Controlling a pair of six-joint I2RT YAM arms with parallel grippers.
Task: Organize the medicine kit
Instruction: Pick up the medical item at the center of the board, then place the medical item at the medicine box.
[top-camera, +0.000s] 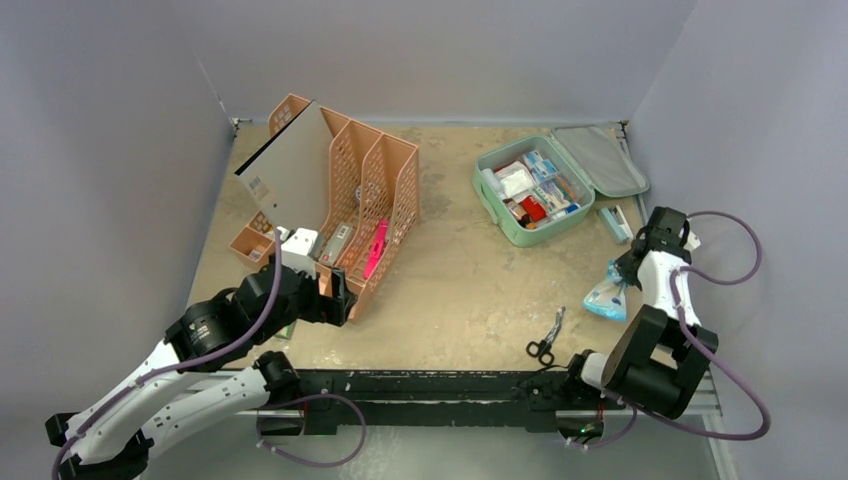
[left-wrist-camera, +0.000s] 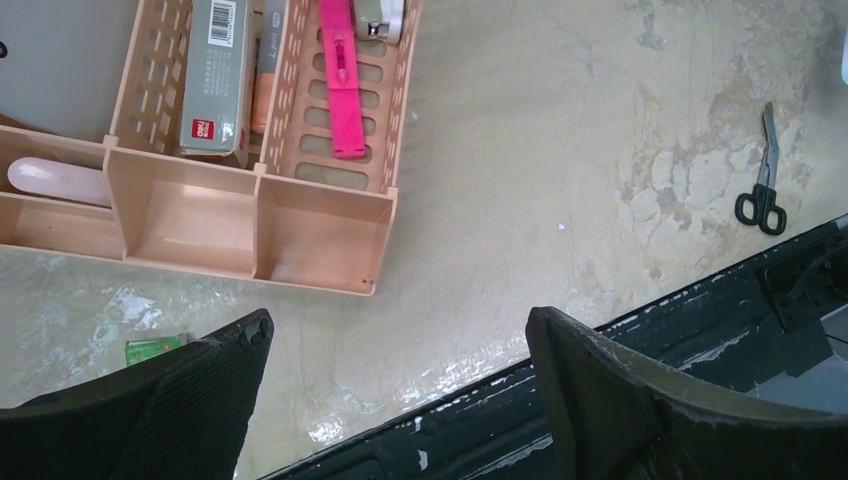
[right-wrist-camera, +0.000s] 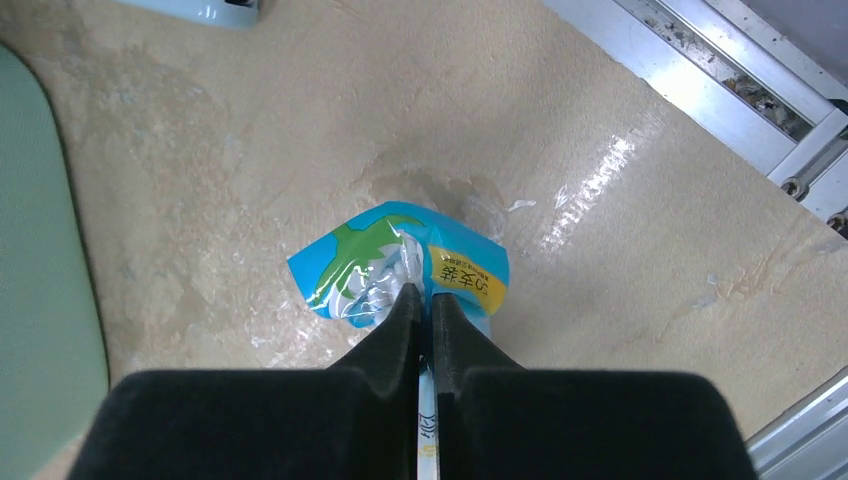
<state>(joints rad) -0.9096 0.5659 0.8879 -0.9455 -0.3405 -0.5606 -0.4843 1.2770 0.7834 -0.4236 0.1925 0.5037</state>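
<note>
**Right gripper (right-wrist-camera: 421, 292) closing tight on a blue packet (right-wrist-camera: 398, 258)**

We are pinching the blue-and-yellow packet by its crinkled top, with the jaws pressed together on the film. Our left gripper (left-wrist-camera: 398, 322) is hanging wide open and holding nothing, with the orange rack (left-wrist-camera: 325, 225) at its 11 o'clock. The medicine kit (top-camera: 508, 231) is lying open at the packet's 10 o'clock, well apart from it. The scissors (top-camera: 545, 342) are lying at the packet's 8 o'clock.

The worn table (top-camera: 460, 270) bears an orange rack (top-camera: 395, 190), medicine kit (top-camera: 600, 160) and scissors (top-camera: 545, 340).
</note>
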